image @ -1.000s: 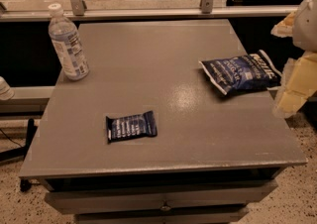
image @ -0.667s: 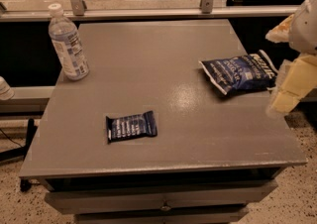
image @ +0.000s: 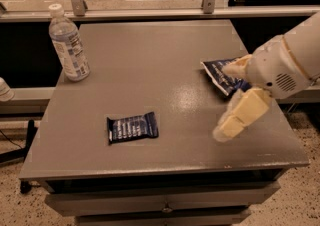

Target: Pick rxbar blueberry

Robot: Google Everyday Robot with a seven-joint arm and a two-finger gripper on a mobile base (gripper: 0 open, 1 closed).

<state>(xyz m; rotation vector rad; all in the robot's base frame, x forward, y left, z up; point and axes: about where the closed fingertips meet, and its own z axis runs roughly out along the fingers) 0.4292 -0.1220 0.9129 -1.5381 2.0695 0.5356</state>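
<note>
The rxbar blueberry (image: 132, 127) is a small flat dark navy wrapper with white text. It lies on the grey table (image: 150, 55) near the front edge, left of centre. My gripper (image: 231, 95) hangs above the table's right side, well to the right of the bar. It is open and empty, with one cream finger (image: 236, 67) over the snack bag and the other finger (image: 241, 115) nearer the front.
A larger crinkled blue snack bag (image: 219, 76) lies at the right, partly hidden by my arm. A clear water bottle (image: 69, 45) stands at the back left. A metal rail with glass runs behind the table. Drawers sit under the front edge.
My arm has swung in from the right edge, leftward over the table and over the snack bag. The bar, the bag and the bottle have not moved.
</note>
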